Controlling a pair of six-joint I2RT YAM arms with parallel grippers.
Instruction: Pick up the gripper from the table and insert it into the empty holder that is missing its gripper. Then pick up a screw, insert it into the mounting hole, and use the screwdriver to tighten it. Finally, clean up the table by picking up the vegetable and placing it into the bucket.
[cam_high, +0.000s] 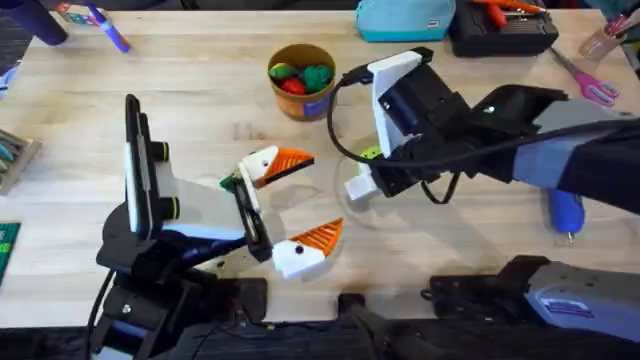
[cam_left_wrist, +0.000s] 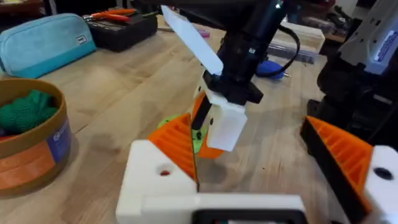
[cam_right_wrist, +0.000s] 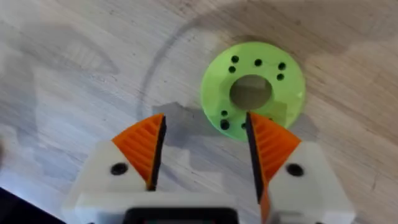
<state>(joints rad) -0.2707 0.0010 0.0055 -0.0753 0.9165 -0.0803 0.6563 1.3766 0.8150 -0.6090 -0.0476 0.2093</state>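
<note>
Left gripper (cam_high: 290, 205) sits high over the table (cam_high: 200, 90), left of centre, jaws released wide w/ nothing between them; one orange pad (cam_high: 292, 160) points far-right, the other lies nearer the front edge. From the left wrist cam, the same white fingers w/ orange ribbed pads (cam_left_wrist: 175, 142) stand spread apart over bare wood.

Bucket (cam_high: 301, 80) stands far of centre, mustard-yellow, upright, open-topped, w/ green and red toys inside. In the left wrist cam it sits close by w/ a dark green toy (cam_left_wrist: 25, 111) in it.

Round part (cam_right_wrist: 253, 93), a lime-green flat disc w/ a centre hole and small holes round it, lies flat on the table approx. at centre, near side of the bucket. In overhead just a sliver of it (cam_high: 370, 153) peeks out beside the right arm.

Right gripper (cam_right_wrist: 202, 152) hangs directly above the disc, pointing down, jaws released. One pad (cam_right_wrist: 267, 146) overlaps the disc's near rim in the wrist cam; the other stands off it over bare wood. Can't tell if the pad touches the disc.

Screwdriver (cam_high: 565, 212), bright blue, lies on the table at the right, partly under the right arm, bit toward the front edge.

Teal pouch (cam_high: 405, 18) and black tool case (cam_high: 503, 30) sit along the far edge, right of the bucket.
</note>
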